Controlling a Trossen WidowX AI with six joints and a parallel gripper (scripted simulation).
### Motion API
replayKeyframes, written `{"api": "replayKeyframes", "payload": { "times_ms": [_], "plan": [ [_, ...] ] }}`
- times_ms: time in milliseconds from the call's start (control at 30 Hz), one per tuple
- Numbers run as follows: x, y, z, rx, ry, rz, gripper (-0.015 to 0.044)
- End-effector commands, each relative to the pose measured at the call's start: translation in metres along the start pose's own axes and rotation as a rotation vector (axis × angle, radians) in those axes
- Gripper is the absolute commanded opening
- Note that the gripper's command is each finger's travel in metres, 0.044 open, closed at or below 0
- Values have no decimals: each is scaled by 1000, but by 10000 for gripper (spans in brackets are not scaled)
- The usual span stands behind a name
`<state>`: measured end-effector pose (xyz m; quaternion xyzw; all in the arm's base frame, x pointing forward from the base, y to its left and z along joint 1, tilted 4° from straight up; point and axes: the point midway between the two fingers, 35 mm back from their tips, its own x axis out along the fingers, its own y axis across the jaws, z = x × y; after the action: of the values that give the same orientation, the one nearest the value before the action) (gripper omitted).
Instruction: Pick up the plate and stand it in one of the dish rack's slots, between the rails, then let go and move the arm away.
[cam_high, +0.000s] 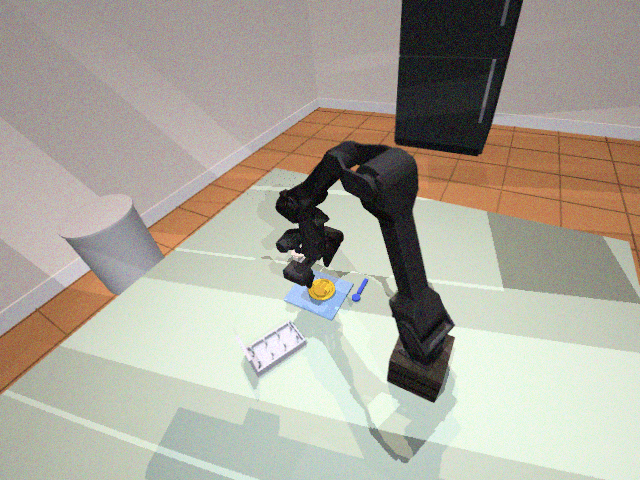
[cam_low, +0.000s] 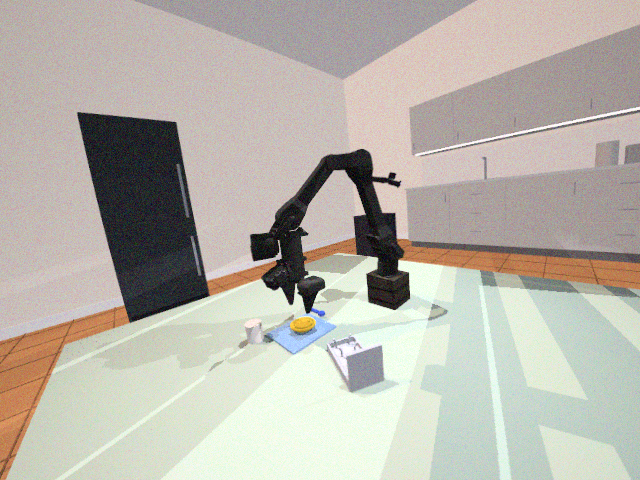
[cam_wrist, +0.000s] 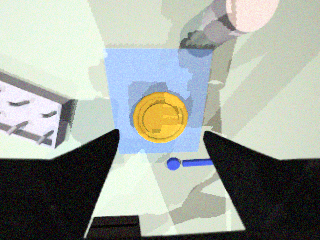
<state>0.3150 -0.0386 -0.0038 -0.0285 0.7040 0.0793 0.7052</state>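
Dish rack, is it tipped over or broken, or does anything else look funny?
The dish rack sits flat and looks whole. The plate lies flat on its blue mat, spoon beside the mat. Nothing stands out.
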Motion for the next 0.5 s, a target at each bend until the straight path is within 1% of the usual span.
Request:
{"api": "replayKeyframes", "payload": {
  "times_ms": [0,467],
  "plan": [
    [1,0,-4,-25,15,-14,400],
    [22,0,-3,-25,14,-14,400]
  ]
}}
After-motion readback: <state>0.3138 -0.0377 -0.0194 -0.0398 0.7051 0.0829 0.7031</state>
